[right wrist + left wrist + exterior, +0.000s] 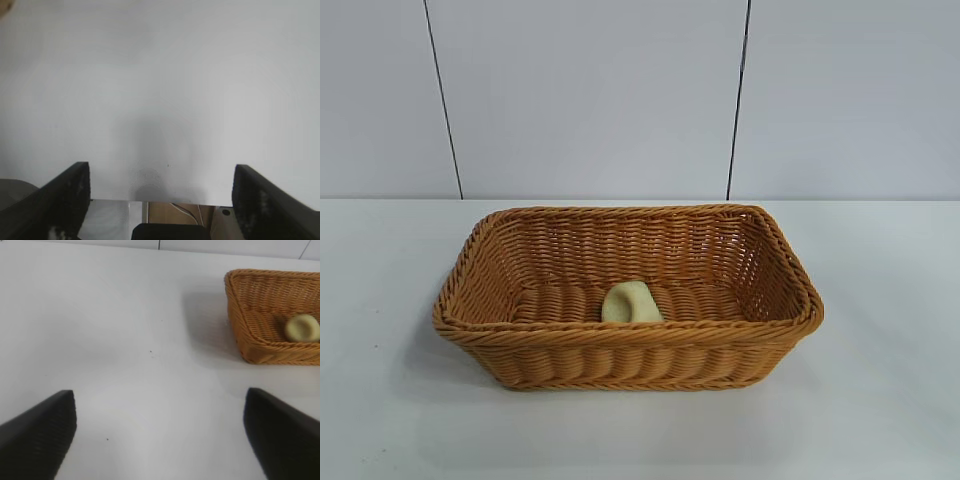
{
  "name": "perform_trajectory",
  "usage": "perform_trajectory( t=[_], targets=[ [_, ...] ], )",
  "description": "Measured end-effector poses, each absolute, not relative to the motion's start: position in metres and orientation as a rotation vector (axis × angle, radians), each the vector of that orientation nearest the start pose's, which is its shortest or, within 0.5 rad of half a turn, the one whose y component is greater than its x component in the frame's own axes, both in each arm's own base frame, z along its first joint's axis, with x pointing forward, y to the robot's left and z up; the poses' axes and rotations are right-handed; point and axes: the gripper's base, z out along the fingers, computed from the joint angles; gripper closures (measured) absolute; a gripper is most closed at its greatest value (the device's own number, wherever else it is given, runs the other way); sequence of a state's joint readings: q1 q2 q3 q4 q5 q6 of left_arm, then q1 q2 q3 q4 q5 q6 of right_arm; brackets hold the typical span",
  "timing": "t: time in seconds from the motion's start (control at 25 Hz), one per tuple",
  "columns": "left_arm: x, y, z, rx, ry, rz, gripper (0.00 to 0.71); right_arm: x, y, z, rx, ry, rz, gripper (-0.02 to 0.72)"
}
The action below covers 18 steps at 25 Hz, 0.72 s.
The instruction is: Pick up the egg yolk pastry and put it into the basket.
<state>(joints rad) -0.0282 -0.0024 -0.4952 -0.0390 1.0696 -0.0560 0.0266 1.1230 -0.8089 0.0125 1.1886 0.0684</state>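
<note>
White worktop point(880, 400) runs back to a pale panelled wall point(590, 90) with two thin dark seams. On the worktop stands the basket point(620, 355), orange-brown wicker with sloping sides and a braided rim, roughly in the middle of the exterior view. Inside it, on the woven floor close to the near wall, lies the egg yolk pastry point(631, 303) — a small pale yellow lump, resting on its own with nothing touching it from above.

Neither arm shows in the exterior view. The left gripper point(160, 435) hangs over bare worktop well apart from the basket; its two dark fingers point(42, 432) are spread wide with nothing between them. From its wrist camera the left end of the basket is in sight, with the pastry sitting inside on the weave, its dented top facing up.

The right gripper point(160, 200) is likewise wide, its dark fingers point(60, 200) far apart and holding nothing — it sits above plain white worktop near an edge, beyond which some brown and grey fittings show, too unclear to name
</note>
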Motion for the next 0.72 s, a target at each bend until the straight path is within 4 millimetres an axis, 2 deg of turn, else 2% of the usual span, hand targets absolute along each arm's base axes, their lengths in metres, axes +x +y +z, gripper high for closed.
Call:
perform_trajectory(
  t=[0.32,0.72],
  targets=[
    [-0.005,-0.003,0.275,-0.027,2.056,-0.099,0.053,0.091,0.003,0.26,0.051,2.672,0.045,0.141],
    [-0.005,-0.003,0.275,-0.027,2.056,-0.099,0.053,0.02,0.002,0.278,0.03,2.158,0.063,0.141]
  ],
)
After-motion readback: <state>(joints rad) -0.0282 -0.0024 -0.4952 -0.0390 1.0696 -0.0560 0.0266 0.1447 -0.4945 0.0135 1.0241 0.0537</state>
